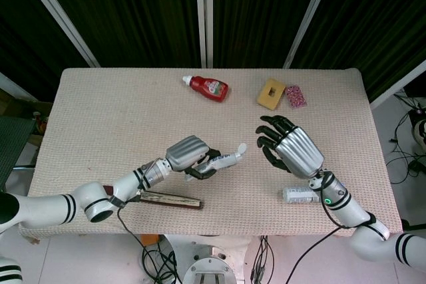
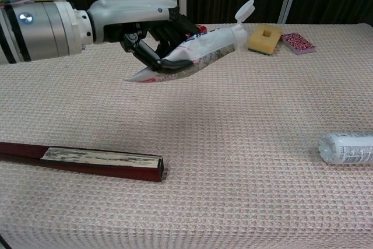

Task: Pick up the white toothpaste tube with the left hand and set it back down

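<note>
I've got the white toothpaste tube wrapped in my left hand, black fingers curled under and around its flat crimped end, silver back of the hand on top. The tube is off the beige woven counter, lying nearly level in the chest view, its flip cap hinged open and pointing toward two o'clock. From the head view the tube sits near the centre of the counter, a touch toward six o'clock, cap end aimed at three o'clock.

My right hand hovers at about four o'clock of the counter, fingers spread and gripping nothing, well apart from the tube's cap. Just behind it, close to its wrist, a small white cylindrical bottle lies on its side on the counter.

Below my left forearm, near the six o'clock edge, a long dark red bar with a pale worn top face lies flat. Up at twelve o'clock a red squeeze bottle with a white cap lies on its side. At one o'clock there's a yellow square sponge with a hole in it, and just beside it a small pink patterned packet.
</note>
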You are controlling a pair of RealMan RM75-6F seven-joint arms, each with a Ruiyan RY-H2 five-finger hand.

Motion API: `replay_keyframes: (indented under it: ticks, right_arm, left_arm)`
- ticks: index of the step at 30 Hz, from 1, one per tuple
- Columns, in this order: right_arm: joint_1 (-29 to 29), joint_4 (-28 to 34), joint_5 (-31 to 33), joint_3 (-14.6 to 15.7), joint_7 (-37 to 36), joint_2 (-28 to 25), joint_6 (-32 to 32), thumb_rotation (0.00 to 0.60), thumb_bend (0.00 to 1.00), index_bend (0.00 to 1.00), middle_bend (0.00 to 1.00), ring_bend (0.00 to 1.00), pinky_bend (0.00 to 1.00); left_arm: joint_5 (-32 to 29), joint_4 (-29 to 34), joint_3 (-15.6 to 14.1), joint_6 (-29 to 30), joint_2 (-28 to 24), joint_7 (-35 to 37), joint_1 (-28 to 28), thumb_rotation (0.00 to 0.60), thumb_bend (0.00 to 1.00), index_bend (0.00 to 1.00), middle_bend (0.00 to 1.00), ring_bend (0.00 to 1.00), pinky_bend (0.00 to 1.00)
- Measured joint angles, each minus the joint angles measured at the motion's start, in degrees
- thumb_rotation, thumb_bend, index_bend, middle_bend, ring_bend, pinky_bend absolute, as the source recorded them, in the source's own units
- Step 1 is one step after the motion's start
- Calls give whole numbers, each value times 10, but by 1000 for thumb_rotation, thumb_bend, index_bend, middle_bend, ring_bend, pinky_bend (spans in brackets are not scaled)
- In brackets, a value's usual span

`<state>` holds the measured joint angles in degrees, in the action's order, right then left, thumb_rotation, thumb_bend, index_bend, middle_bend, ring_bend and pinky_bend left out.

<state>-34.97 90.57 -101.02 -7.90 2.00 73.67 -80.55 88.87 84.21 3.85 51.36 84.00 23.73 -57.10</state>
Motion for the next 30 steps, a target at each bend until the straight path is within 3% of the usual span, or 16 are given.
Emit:
replay_keyframes:
  ticks: [9, 18, 22, 25, 30]
  right_arm:
    - [63, -10, 37, 12, -16, -11, -50, 600, 447, 426, 364, 184, 329]
    - [100, -18, 48, 23, -32, -15, -75, 600, 446, 403, 356, 183, 327]
    - [108, -20, 50, 24, -36, -15, -79, 600, 447, 401, 354, 183, 327]
    - [114, -20, 51, 23, -38, -14, -81, 600, 446, 400, 354, 183, 327]
    - [123, -20, 54, 22, -41, -16, -88, 600, 447, 393, 353, 183, 327]
  left_arm:
    - [-74, -137, 16, -4, 78, -131, 16, 464, 782, 614, 709, 587, 573]
    - [-133, -298, 29, -19, 185, -270, 24, 458, 766, 520, 546, 423, 463]
    - [-149, -310, 31, -34, 194, -300, 28, 461, 766, 406, 425, 322, 407]
    - [-161, -296, 33, -45, 187, -310, 33, 451, 754, 262, 307, 238, 346]
    - [-176, -244, 33, -46, 153, -339, 47, 393, 719, 175, 233, 196, 289]
